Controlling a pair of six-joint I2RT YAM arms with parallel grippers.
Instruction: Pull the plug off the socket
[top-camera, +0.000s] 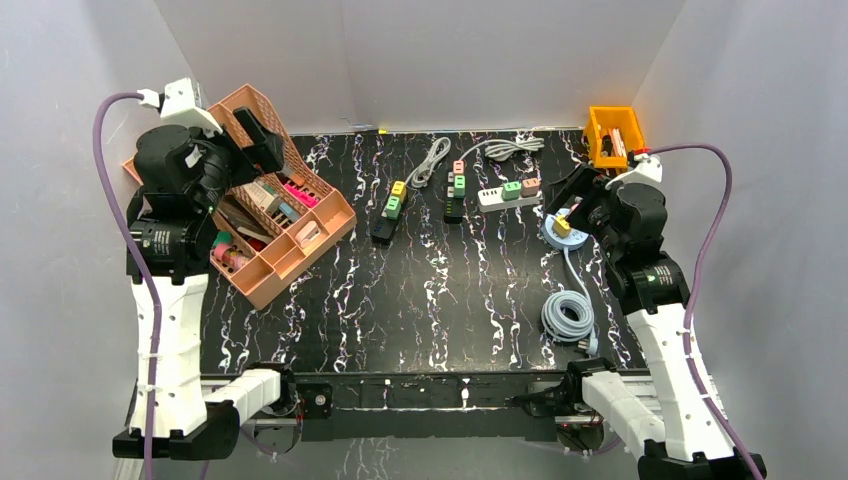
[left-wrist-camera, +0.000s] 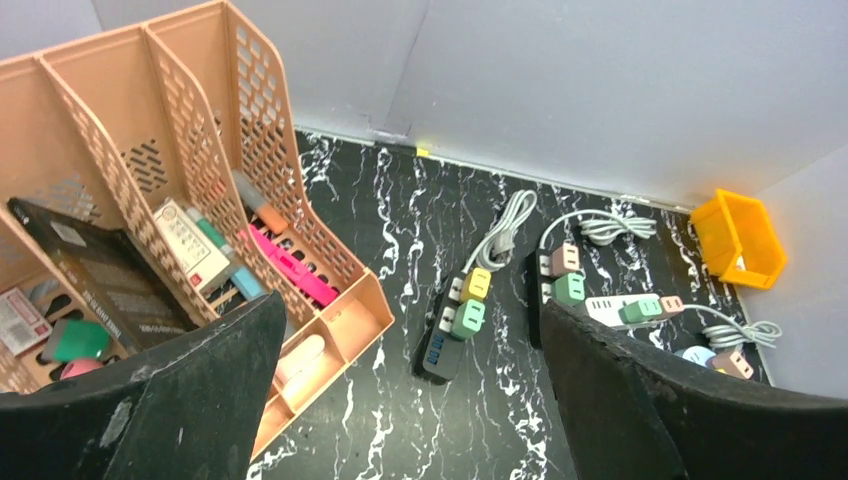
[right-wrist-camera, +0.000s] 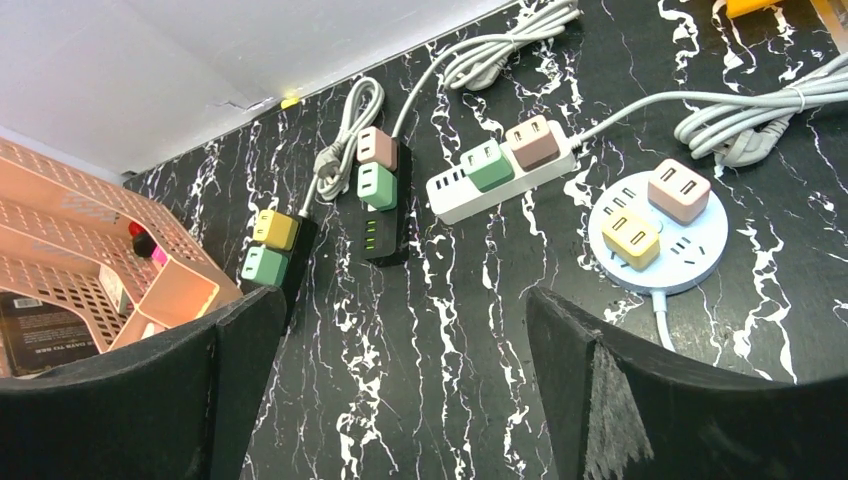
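Left gripper (top-camera: 258, 140). Hangs high over the salmon-pink plastic lattice organiser (top-camera: 300, 235) at the far left of the black white-veined table (top-camera: 450, 300). Jaws spread wide, gripping nothing.

Right gripper (top-camera: 572, 195). Hovers at the right side, above the far part of the round white socket disc (right-wrist-camera: 680, 255), hiding some of it from the overhead camera. Jaws likewise wide apart and empty, touching no plug.

On the disc: a yellow cube plug (right-wrist-camera: 631, 240) and a pink cube plug (right-wrist-camera: 679, 190), both seated, close together but not touching.

Just left of the disc: a white power strip (right-wrist-camera: 445, 195) carrying a green plug (right-wrist-camera: 489, 165) and a dusty-rose plug (right-wrist-camera: 532, 142) side by side.

Further left: a short black power strip (right-wrist-camera: 385, 240) with a mauve plug (right-wrist-camera: 378, 147) at its far end and a sea-green plug (right-wrist-camera: 376, 185) right in front of it.

Left again: an angled black power strip (top-camera: 381, 232) with a mustard plug (top-camera: 398, 188) and a pale green plug (top-camera: 393, 206), touching each other.

Near right: a coiled grey cable (top-camera: 568, 315), leading up to the disc.

Far right corner: an orange plastic bin (top-camera: 612, 135).
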